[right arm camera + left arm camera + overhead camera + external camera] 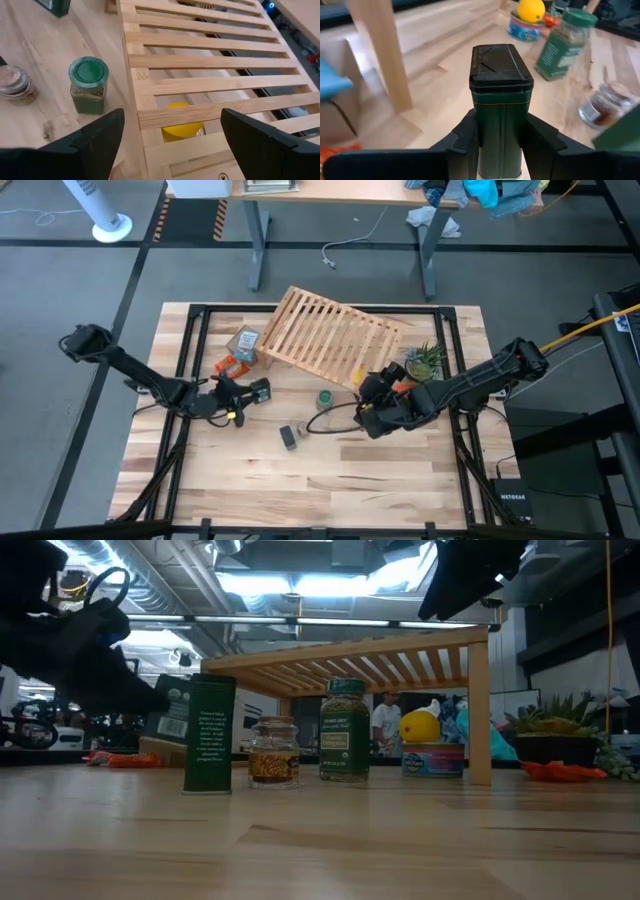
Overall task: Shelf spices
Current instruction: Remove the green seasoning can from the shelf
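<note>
Even overhead lighting is cast on the table [330,470]; ceiling lights [300,580] glare, arms are silhouetted, and wrist-view edges are possibly motion-blurred.

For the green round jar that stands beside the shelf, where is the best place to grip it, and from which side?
Probably the green round jar is best gripped on its body below the narrower lid, coming from above, fingers straddling it. It stands upright with free table around it; the shelf leg sits close on one side.

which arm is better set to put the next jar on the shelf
Left. The left gripper is already shut on a dark squarish jar, so it probably only needs carrying to the shelf. The right gripper hangs open and empty over the shelf's slats.
</note>
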`<state>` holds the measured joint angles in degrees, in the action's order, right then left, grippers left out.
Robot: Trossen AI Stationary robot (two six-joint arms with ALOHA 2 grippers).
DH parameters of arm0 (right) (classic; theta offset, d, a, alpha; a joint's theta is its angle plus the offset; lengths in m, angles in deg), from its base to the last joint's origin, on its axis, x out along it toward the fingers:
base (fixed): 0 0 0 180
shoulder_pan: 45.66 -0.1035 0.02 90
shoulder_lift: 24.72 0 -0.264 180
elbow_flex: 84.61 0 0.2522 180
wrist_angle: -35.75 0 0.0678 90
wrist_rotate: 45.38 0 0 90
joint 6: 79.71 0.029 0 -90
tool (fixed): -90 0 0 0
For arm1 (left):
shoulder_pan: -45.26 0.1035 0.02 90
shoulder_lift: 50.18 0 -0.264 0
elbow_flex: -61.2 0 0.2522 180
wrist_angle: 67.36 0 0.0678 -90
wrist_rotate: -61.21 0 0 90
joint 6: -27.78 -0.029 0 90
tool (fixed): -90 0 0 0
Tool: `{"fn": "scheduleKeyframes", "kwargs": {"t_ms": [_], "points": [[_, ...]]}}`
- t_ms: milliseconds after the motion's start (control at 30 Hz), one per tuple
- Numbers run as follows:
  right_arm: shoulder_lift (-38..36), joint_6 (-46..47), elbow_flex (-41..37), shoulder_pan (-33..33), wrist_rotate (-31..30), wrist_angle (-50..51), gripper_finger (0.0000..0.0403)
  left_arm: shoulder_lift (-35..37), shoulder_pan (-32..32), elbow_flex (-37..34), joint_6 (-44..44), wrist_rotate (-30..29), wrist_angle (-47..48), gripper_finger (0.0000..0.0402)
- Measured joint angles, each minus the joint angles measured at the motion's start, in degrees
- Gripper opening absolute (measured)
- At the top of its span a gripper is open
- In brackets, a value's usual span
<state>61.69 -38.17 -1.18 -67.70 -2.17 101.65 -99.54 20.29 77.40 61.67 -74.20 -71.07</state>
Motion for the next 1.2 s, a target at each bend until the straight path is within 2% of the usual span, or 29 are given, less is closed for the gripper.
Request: {"fn": "scheduleKeyframes", "kwargs": {"t_ms": [167, 333, 600, 833, 1000, 1200], "points": [[0.0, 0.0, 0.0, -1.4, -1.3, -0.2, 0.0337, -4.8, -4.3, 0.0, 4.8, 0.0, -0.3, 0.0101], [0.0, 0.1, 0.0, -1.2, -1.2, -0.8, 0.0337, -10.6, -6.8, 0.1, 4.6, -0.1, -5.7, 0.0101], [0.0, 0.0, 0.0, -1.2, -1.2, -5.3, 0.0337, -18.2, -7.1, 0.2, 3.7, -0.5, -11.0, 0.0135], [0.0, 0.0, 0.0, -1.2, -0.5, -6.2, 0.0337, -22.3, -7.0, 0.2, 4.5, 0.6, -16.3, 0.0129], [0.0, -2.8, 0.0, -1.2, -0.1, -8.4, 0.0337, -22.6, -7.0, 0.2, 7.1, 2.1, -16.8, 0.0136], [0.0, -9.1, 0.0, -1.2, -0.7, -12.2, 0.0337, -22.8, -7.0, 0.1, -2.0, 3.8, -21.7, 0.0143]]}}
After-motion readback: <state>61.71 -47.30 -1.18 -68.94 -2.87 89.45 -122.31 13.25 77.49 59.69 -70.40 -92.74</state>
